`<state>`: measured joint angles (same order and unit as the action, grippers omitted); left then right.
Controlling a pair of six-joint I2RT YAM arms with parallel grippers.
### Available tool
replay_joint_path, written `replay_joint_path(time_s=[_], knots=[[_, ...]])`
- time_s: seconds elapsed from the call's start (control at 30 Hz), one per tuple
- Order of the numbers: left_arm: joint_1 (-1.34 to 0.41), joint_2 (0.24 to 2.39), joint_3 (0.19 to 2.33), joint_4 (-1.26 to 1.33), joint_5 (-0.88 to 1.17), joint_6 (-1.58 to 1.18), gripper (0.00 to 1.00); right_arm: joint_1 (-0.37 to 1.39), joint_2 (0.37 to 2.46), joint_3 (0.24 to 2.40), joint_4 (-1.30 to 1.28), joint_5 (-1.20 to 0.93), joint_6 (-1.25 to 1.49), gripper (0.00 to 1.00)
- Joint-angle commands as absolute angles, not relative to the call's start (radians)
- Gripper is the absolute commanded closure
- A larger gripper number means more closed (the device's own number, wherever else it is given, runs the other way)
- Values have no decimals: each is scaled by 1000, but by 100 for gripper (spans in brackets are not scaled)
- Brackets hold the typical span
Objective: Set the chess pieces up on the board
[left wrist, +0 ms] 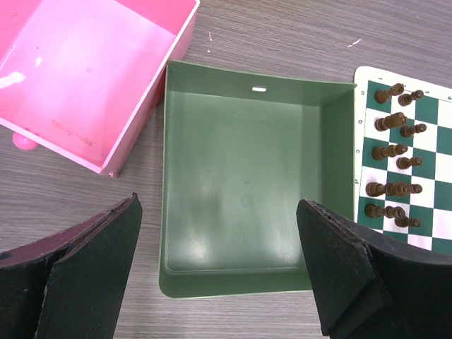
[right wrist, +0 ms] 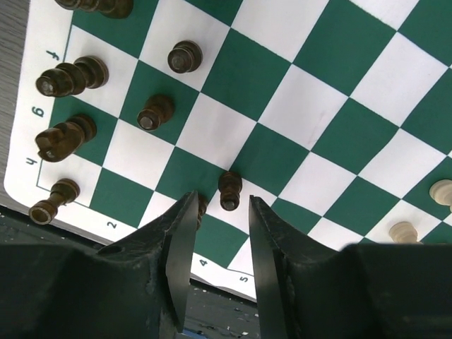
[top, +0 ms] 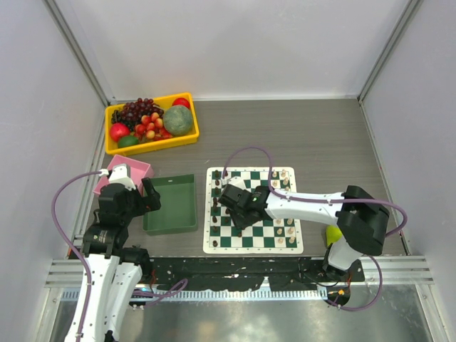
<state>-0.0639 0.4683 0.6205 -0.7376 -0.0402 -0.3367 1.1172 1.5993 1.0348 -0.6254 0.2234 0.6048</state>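
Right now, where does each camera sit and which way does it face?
Top external: above and behind, looking down on the table; both arms show, right gripper over the chessboard.
Left wrist: behind the left gripper, looking down into the green tray; its two black fingers show.
Right wrist: close above the chessboard; its fingers flank a dark pawn.
Shared: top and left wrist both show the tray.

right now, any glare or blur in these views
Left wrist: soft glare patches on the green tray floor, pink bin washed pale, jaws slightly blurred. Right wrist: board sharp, jaws dark. Top external: even light, chess pieces tiny.
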Motion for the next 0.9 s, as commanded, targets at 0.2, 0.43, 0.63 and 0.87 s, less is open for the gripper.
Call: replay_joint_path(time_s=[0.2,0.43,0.63,0.87], knots=[[-61,466,624,-709,-31,-339,1,1092,1634,1042,-614,196,618,64],[-61,469,626,-707,-31,-339,1,1089,1635,1039,-614,169,606,68],[-61,468,626,-709,-31,-339,1,1088,1651,1045,-614,155,595,69],[-61,469,626,-709,-32,-339,1,1077,1661,1045,-629,161,607,71]])
